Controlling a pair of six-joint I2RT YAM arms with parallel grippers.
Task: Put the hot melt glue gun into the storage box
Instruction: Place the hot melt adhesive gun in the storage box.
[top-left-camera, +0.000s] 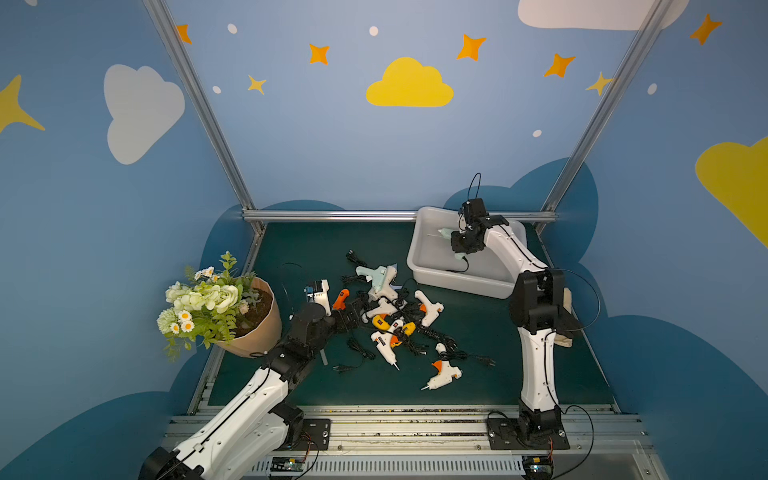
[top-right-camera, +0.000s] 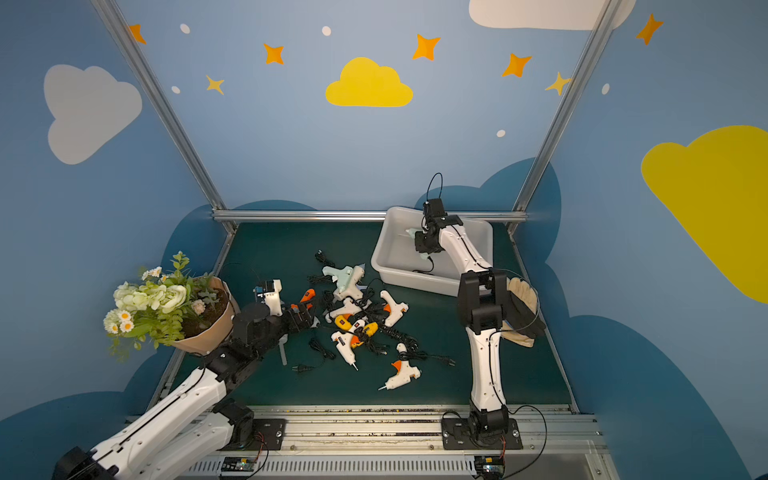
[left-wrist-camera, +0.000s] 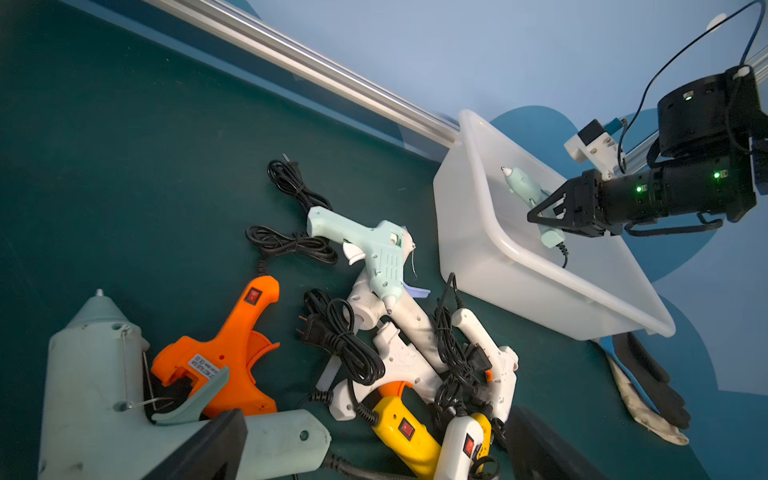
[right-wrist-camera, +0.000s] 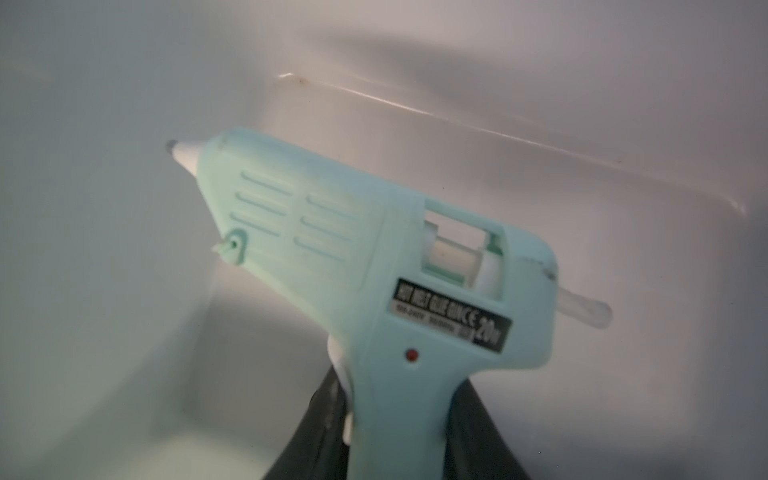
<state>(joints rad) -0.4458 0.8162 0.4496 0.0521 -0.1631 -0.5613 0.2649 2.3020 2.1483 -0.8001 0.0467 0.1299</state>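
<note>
My right gripper (right-wrist-camera: 399, 415) is shut on the handle of a small mint-green hot melt glue gun (right-wrist-camera: 374, 257). It holds the gun inside the pale storage box (top-left-camera: 428, 253), nozzle toward the box's far left corner, black cord trailing on the box floor. Both top views show this gun (top-right-camera: 411, 233) just above the floor of the box (top-right-camera: 390, 253). My left gripper (left-wrist-camera: 374, 453) is open, low at the left edge of a tangled pile of glue guns (top-left-camera: 390, 316). A big mint gun (left-wrist-camera: 91, 374) and a yellow one (left-wrist-camera: 403, 432) lie between its fingers.
A paper-wrapped pot of flowers (top-left-camera: 232, 311) stands at the table's left edge, close to my left arm. A glove (left-wrist-camera: 648, 386) lies by the right arm's elbow, beside the box. Black cords and plugs run through the pile. An aluminium rail (top-left-camera: 332, 215) bounds the back.
</note>
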